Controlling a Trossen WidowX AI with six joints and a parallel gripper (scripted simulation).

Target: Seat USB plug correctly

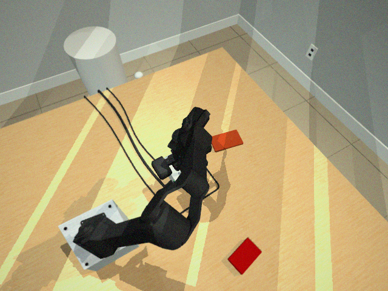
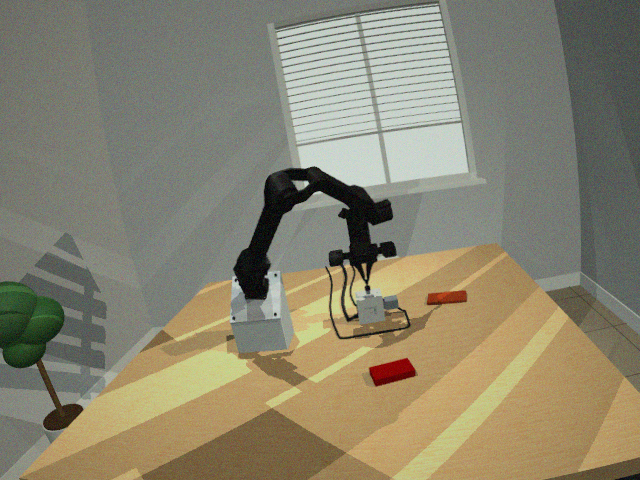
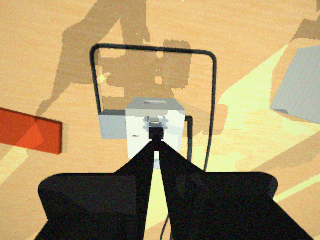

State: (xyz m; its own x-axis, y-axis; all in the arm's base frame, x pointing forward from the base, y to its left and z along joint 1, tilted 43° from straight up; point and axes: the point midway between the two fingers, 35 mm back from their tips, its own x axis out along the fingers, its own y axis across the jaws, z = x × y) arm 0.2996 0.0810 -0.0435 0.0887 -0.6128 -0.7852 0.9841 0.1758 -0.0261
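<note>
A black robot arm (image 1: 170, 222) (image 2: 266, 227) reaches from a pale, bolted base block (image 1: 109, 205) (image 2: 261, 333), at the lower left of the top view, toward a white power cube (image 1: 174, 176) (image 2: 371, 311) (image 3: 134, 142) standing on a wood-grain table (image 1: 301, 237) (image 2: 465, 413) (image 3: 250, 30). In the exterior view the cube sits right of centre, and the gripper (image 2: 367, 284) (image 3: 156, 145) points straight down over its top. The fingers are nearly together, clamped on the small USB plug (image 2: 367, 289) (image 3: 156, 131), which appears dark at the centre of the wrist view, at the socket on top of the cube. How deep the plug sits, and which way round it is, cannot be told. A grey block-shaped plug (image 2: 390, 302) (image 3: 113, 125) adjoins one side of the cube, to the cube's left in the wrist view. A thin black cable (image 1: 218, 186) (image 2: 374, 334) (image 3: 150, 48) loops out from that block and around the cube; more dark cables (image 1: 125, 127) (image 2: 345, 294) run to the table edge at the upper left of the top view. An orange-red slab (image 1: 227, 140) (image 2: 446, 297) (image 3: 30, 131) lies flat, right of the cube in the exterior view. A deep red block (image 1: 244, 256) (image 2: 392, 371) lies at the lower right of the top view, well apart from the cube. Beyond the table's upper-left edge stands a pale grey cylinder (image 1: 98, 59), with a small white ball (image 1: 138, 74) near it.
</note>
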